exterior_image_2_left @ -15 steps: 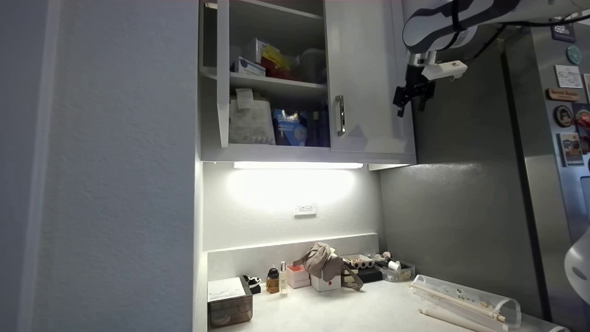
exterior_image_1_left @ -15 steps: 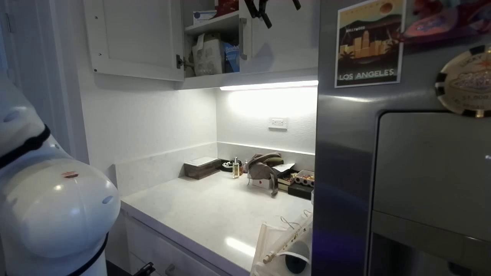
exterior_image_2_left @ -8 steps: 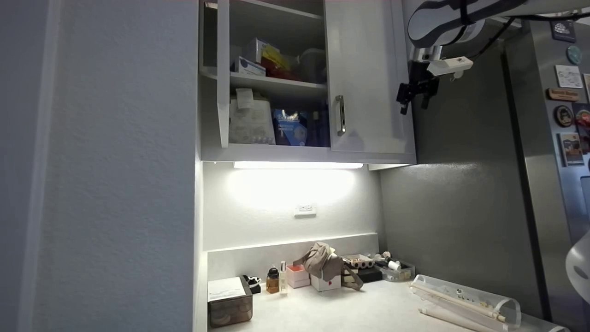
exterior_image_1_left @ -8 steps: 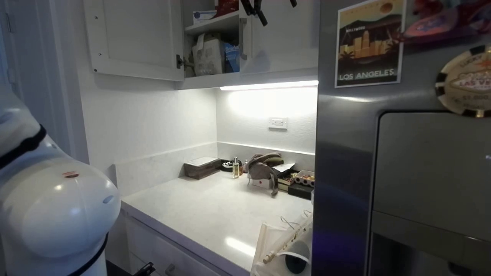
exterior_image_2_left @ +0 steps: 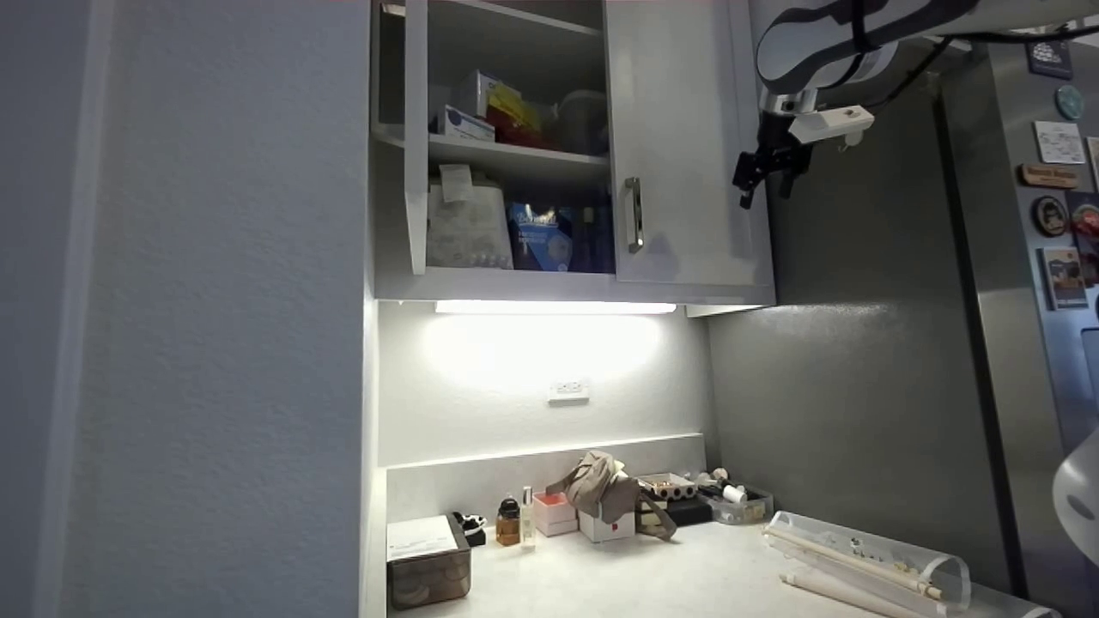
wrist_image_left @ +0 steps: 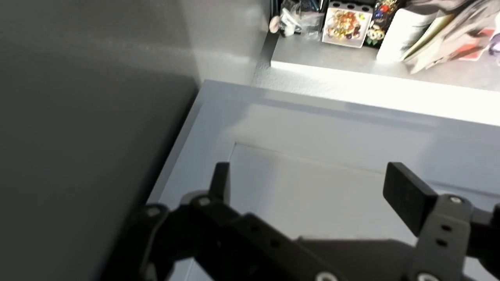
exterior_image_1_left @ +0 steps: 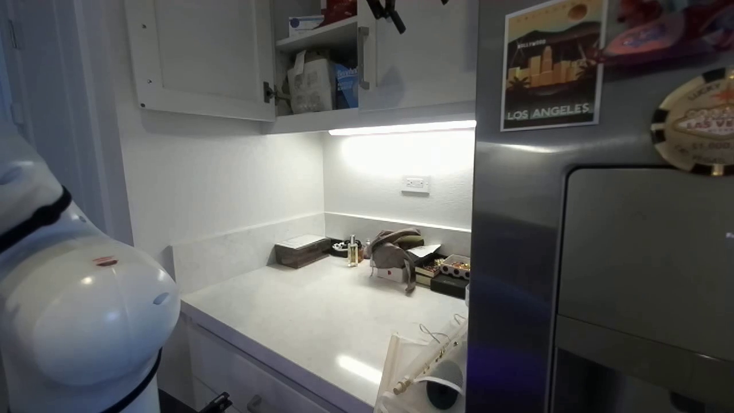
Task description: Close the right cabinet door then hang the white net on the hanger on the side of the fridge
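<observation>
One Job Looking Done, Another Waiting

The gripper (wrist_image_left: 308, 181) is hanging before the right cabinet door (exterior_image_2_left: 691, 146), seemingly apart from it, its fingers (wrist_image_left: 220, 183) standing wide with nothing between them. That door is sitting flush, apparently shut, so the closing step is probably complete; the left door (exterior_image_2_left: 415, 146) is standing open on stocked shelves (exterior_image_2_left: 532, 154), presumably because the task is not calling for it. The fingers are pointing downward, their empty spread suiting a coming grip on the white net, which no view is showing clearly. Yet a small hanger is appearing on the side of the fridge (exterior_image_2_left: 841, 386). A clear tube (exterior_image_2_left: 893, 554) is lying on the counter (exterior_image_2_left: 635, 584) beside the fridge, perhaps for saving room elsewhere.
</observation>
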